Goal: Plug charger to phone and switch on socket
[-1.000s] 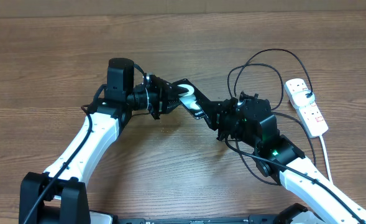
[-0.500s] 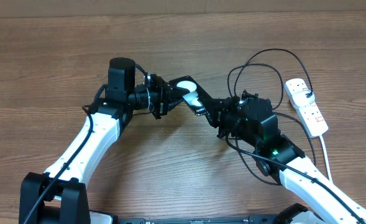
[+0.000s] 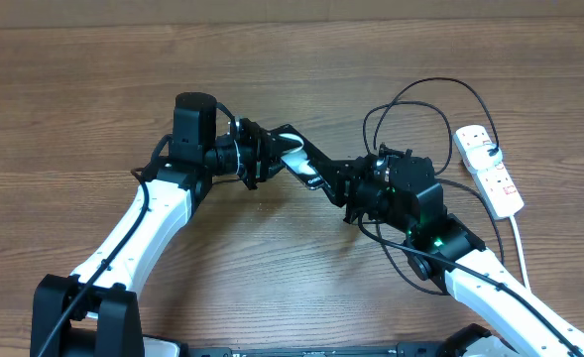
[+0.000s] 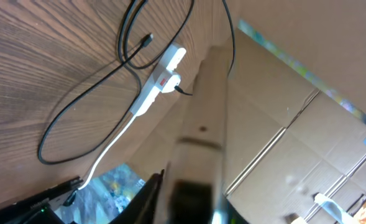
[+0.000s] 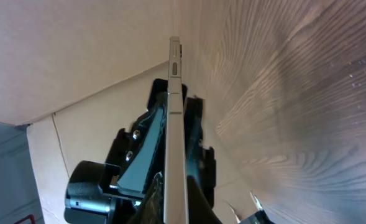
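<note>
Where the two pairs of jaws met tip to tip over the tabletop [image 3: 93,79], the charger [image 3: 435,82] lay in loose loops just outboard of the right jaws, well clear of the left. Past those loops, farthest from both jaws, the socket [image 3: 490,169] lay flat, a black plug in it. Between the jaws hung the phone [image 5: 176,112], edge-up and off the wood, the left jaws closing on one end, the right jaws closed on the other. The charger's tip [image 4: 146,40] lay free near the socket.
</note>
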Controlling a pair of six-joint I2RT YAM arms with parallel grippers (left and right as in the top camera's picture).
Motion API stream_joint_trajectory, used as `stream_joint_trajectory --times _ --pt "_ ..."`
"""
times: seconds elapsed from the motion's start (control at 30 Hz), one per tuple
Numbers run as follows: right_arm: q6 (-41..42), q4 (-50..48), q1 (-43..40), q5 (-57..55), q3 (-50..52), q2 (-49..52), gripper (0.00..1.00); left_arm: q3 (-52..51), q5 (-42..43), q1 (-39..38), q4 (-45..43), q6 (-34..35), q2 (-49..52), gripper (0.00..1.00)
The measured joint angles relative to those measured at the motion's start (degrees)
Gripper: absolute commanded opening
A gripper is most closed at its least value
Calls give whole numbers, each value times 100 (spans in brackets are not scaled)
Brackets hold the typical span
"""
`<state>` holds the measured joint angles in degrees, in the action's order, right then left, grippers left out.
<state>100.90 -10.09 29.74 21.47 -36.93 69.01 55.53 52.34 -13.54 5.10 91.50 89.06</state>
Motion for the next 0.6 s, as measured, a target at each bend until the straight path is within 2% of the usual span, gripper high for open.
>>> stream_joint_trajectory --times 0.03,0.2,0.4,0.5,0.6 --pt "120 2 -4 -2 0 0 4 0 -7 0 -9 -46 0 4" --pt "472 -20 -17 4 0 0 6 0 -22 -11 -81 -190 0 4" --pt "197 -22 -9 24 -2 0 27 0 -109 -28 59 -238 4 4" --pt "-63 131 -4 26 -4 -7 41 0 -372 -37 105 -518 11 4" --pt "-737 409 -2 -105 -11 -9 54 -4 -684 -35 216 -935 11 4"
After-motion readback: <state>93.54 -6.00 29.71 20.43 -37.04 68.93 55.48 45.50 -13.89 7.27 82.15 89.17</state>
